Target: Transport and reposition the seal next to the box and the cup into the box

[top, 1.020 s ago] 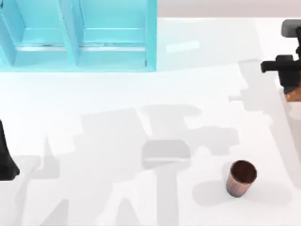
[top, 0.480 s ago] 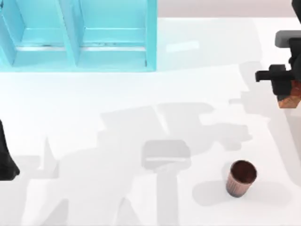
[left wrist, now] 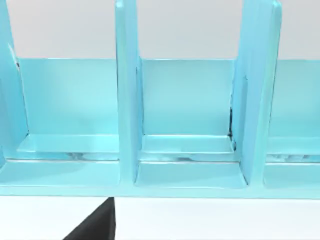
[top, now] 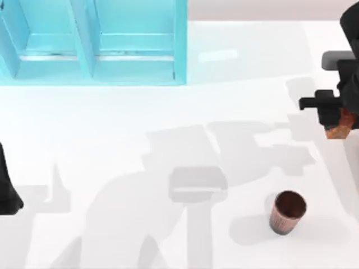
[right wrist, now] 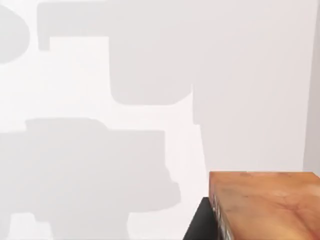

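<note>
The right gripper (top: 340, 119) holds the seal (top: 340, 130) clamped in its jaws, raised above the counter (top: 140, 112) at its right edge. Carry it level toward the turquoise box (top: 92, 42), well away on the jaws' far left, passing clear of the cup (top: 287, 212), and lower it upright just beside the box wall. The left arm (top: 7, 185) is parked at the left edge.
</note>
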Robot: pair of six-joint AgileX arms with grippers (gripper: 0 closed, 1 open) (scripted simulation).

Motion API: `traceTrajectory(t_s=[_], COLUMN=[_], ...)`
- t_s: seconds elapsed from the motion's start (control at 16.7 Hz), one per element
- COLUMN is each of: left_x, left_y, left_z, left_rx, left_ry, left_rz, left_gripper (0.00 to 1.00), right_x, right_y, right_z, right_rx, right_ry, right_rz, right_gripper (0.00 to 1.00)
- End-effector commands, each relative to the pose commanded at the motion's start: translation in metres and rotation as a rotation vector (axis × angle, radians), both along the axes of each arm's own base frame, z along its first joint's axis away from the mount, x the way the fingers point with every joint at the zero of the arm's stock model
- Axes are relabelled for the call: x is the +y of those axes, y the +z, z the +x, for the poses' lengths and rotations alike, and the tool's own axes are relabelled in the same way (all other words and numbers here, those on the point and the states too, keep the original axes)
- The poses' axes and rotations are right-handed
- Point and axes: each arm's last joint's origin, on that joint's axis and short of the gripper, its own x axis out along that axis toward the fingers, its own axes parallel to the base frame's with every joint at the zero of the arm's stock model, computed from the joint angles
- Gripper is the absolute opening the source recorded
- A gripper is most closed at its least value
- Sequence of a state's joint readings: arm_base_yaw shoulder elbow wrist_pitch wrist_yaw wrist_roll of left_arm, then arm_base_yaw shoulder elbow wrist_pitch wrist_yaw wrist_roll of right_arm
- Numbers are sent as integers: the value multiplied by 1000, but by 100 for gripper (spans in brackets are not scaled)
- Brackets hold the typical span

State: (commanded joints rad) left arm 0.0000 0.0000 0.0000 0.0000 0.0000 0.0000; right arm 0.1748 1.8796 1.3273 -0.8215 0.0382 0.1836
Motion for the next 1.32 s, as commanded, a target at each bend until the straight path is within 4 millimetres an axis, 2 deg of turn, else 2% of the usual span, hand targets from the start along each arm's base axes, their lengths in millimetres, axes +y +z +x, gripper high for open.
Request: traceTrajectory(t_s=[0.78,1.32], left_x=[0,0], left_y=[0,0], left_z=[0,0], left_rx=[0,0], left_ry=[0,0], left_rz=[0,0], left_gripper=[100,100], right_x=[0,1], right_y=[0,0], right_z=[0,0], right_rx=[0,-1], right_ry=[0,2], right_rz=[0,0], right_gripper=[98,100])
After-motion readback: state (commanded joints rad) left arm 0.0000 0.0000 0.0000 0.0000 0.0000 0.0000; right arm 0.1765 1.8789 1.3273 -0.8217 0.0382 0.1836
